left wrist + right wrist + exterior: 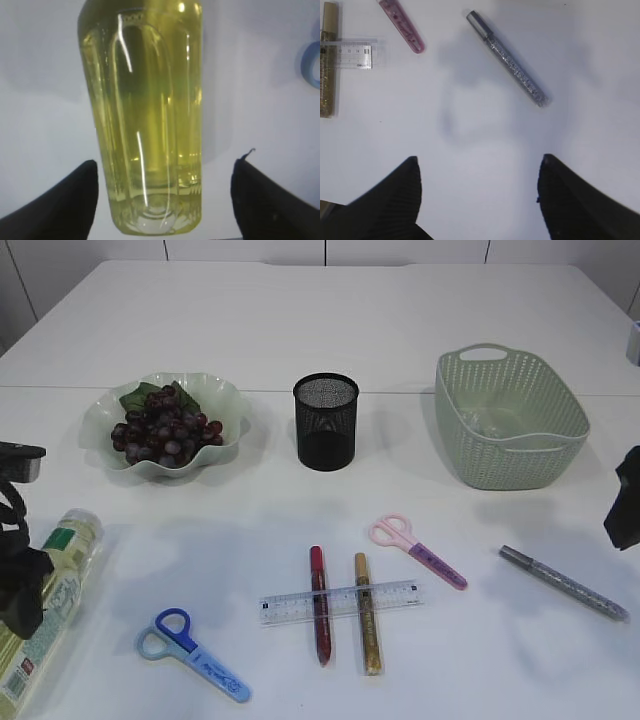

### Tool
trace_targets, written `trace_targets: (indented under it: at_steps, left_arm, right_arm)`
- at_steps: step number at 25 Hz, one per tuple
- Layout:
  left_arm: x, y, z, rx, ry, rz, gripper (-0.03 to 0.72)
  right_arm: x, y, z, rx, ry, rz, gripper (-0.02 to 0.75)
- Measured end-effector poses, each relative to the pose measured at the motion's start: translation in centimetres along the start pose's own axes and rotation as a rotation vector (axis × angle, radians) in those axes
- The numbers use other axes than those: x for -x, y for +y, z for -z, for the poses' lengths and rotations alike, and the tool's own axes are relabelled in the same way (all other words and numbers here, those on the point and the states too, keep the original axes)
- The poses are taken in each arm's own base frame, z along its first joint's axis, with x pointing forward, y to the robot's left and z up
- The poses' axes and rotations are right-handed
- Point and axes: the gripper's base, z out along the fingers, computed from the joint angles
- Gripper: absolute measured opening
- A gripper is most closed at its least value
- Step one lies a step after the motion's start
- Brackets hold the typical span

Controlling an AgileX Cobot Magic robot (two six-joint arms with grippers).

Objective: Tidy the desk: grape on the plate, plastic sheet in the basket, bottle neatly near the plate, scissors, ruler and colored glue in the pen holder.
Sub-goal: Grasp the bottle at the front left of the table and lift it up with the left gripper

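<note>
Left claw [162,200] spread wide, fingers either side of a bottle [145,115] of yellow liquid without touching it; bottle lying on its side on the white table [320,330], near the front left edge. Right claw [477,200] likewise spread, empty, hanging over bare table just short of a silver glitter glue pen [509,59].

At centre front, a clear ruler [340,602] lying across a red glue pen [320,605] and a gold glue pen [366,612]. Blue scissors [190,652] to their left, pink scissors [415,548] to their right. Further back, grapes [165,432] already in a wavy pale green plate [225,405], a black mesh pen holder [326,421] upright, and a green woven basket [510,420] with something clear inside, hard to make out.
</note>
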Motion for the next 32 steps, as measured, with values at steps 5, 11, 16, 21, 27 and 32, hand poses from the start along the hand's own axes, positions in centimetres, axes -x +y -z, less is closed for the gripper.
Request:
trace_targets:
  at_steps: [5, 11, 16, 21, 27, 32]
  left_arm:
    - [0.5, -0.2, -0.3, -0.022, -0.071, 0.014, 0.631]
    - [0.9, 0.0, -0.5, -0.005, -0.100, 0.036, 0.632]
    - [1.2, 0.0, -1.8, 0.015, -0.058, 0.027, 0.632]
    - [1.4, 0.0, -3.1, 0.020, -0.017, 0.026, 0.631]
    - [1.8, -0.1, -3.9, 0.019, -0.021, 0.024, 0.627]
    - [2.0, -0.1, -5.0, 0.024, 0.002, 0.018, 0.617]
  right_arm:
    - [0.0, 0.0, 0.0, 0.004, 0.000, -0.002, 0.566]
    - [0.0, 0.0, 0.0, 0.005, -0.001, -0.002, 0.566]
    - [0.0, 0.0, 0.0, 0.004, -0.003, -0.002, 0.566]
    - [0.0, 0.0, 0.0, 0.004, -0.003, 0.000, 0.566]
    - [0.1, 0.0, 0.0, 0.004, -0.008, 0.000, 0.566]
    - [0.1, 0.0, 0.0, 0.004, -0.015, 0.000, 0.565]
